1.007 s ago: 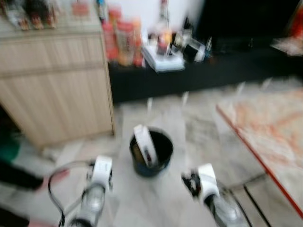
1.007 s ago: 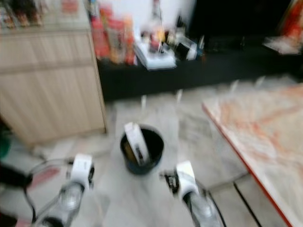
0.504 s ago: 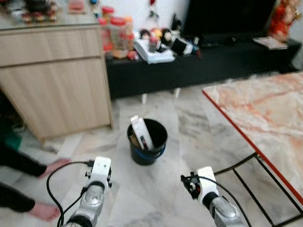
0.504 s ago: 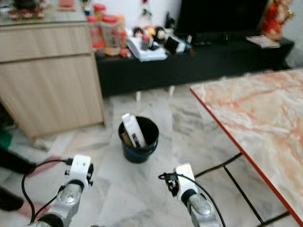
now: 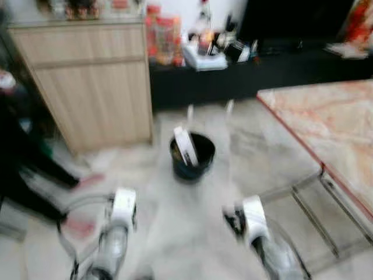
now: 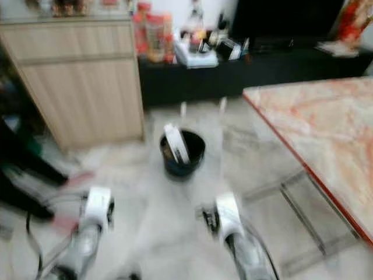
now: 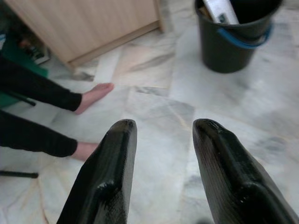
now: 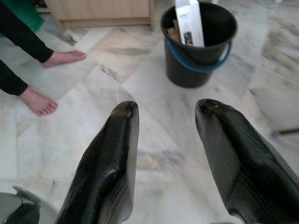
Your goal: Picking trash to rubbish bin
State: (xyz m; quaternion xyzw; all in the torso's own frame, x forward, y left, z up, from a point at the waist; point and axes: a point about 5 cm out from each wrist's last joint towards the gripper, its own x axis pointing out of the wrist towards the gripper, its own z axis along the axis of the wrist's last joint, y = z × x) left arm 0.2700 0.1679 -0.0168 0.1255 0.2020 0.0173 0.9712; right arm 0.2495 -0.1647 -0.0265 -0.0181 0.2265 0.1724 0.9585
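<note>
A black rubbish bin [image 8: 198,44] with a blue handle is standing on the marble floor [image 8: 154,154], in front of a low black shelf [image 5: 245,73] and just beside a wooden cabinet [image 5: 93,81]. A white carton [image 8: 189,23] is leaning upright inside the bin, poking above its rim. The left tool [image 7: 163,135] and right tool [image 8: 166,119] are both hovering over the floor short of the bin, fingers apart and holding nothing. A person's bare feet [image 8: 51,79] are resting on the floor near the cabinet, well apart from the bin. A marble-topped desk [image 5: 332,128] is standing on the bin's other side.
</note>
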